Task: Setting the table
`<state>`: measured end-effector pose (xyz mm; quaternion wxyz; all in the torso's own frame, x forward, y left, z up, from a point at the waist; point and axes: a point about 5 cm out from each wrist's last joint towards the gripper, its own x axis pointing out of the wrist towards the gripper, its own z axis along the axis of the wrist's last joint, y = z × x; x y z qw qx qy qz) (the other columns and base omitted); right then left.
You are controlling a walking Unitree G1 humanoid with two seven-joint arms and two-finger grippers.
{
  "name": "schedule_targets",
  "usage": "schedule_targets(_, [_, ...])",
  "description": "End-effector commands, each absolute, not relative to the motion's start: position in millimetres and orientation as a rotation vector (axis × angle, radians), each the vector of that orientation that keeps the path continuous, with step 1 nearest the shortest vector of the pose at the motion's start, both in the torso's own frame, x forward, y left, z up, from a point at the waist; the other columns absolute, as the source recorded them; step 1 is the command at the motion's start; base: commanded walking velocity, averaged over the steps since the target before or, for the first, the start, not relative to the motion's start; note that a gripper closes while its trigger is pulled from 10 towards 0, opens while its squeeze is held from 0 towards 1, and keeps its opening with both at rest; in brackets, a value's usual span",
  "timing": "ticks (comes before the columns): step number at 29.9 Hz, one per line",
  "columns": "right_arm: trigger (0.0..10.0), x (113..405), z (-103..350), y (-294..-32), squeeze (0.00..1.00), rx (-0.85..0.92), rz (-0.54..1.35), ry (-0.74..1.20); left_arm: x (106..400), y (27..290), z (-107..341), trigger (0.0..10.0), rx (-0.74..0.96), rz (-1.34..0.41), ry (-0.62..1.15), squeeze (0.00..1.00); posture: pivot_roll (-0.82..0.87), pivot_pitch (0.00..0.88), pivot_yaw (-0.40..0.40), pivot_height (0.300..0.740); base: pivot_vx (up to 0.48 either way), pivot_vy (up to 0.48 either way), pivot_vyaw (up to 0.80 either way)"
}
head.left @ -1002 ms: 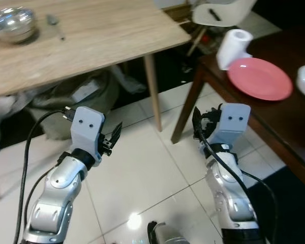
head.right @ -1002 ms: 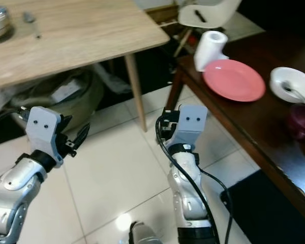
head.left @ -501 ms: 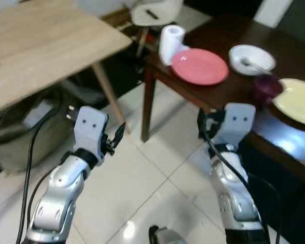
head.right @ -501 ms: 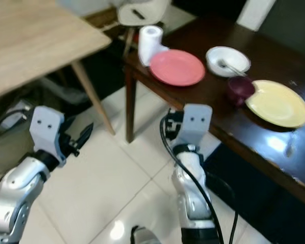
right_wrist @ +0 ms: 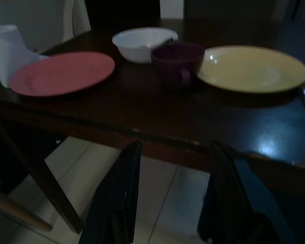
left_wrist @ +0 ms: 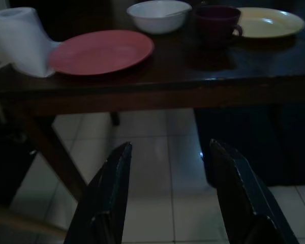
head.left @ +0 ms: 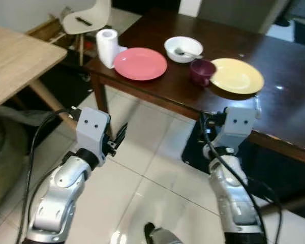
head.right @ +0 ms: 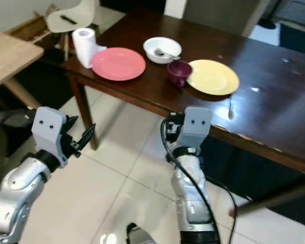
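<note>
Dark wooden table (head.right: 274, 96) across the upper half of the head view, running from 11 o'clock to 3 o'clock, glossy, with tiled floor (head.left: 152, 168) below. Corner of a pale wooden table (head.left: 15, 56) at 9 o'clock, well apart from the dark one. White chair (head.left: 84, 20) at 11 o'clock, behind the dark table's corner.

On the dark table: pink plate (head.right: 118, 63) near the left edge; yellow plate (head.right: 212, 77) toward 1 o'clock, near the front edge. White bowl (head.right: 162, 49) between and behind the two plates, spoon (head.right: 165, 53) resting inside. Paper roll (head.right: 84, 47) upright at the far left corner, just beside the pink plate. Dark purple mug (head.right: 178, 72) just beside the yellow plate, on its left. Second spoon (head.right: 230, 108) flat on the wood, just beside the yellow plate at its 5 o'clock.

Left gripper (left_wrist: 168, 198) raised over the floor at 8 o'clock, short of the table, fingers spread apart and empty. Right gripper (right_wrist: 175, 195) at 3 o'clock, level with the table's front edge below the mug, fingers likewise parted, grasping nothing.
</note>
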<state>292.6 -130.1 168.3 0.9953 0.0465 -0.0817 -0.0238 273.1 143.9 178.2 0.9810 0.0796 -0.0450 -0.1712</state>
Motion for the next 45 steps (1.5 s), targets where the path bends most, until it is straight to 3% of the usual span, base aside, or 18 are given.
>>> schedule_targets(1, [10.0,292,166,-131,0.0,0.089,-0.052,-0.152,272,142,173,10.0,0.154,-0.356,-0.069,0.0,-0.1,0.109,0.044,0.74,0.0,0.0,-0.8])
schedule_targets(29, [10.0,292,173,-127,0.0,0.098,-0.002,-0.181,274,138,181,10.0,0.081,-0.364,-0.093,0.0,-0.1,0.106,0.045,0.74,0.0,0.0,-0.78])
schedule_targets(35, [10.0,289,197,-110,0.0,0.182,0.185,-0.284,276,135,185,10.0,0.089,-0.371,-0.125,0.0,-0.11,0.1,0.046,0.74,0.0,0.0,0.0])
schedule_targets(45, [10.0,291,199,-113,0.0,0.171,0.189,-0.296,281,133,189,10.0,0.092,-0.347,-0.162,0.0,-0.11,0.09,0.044,0.74,0.412,0.0,0.0])
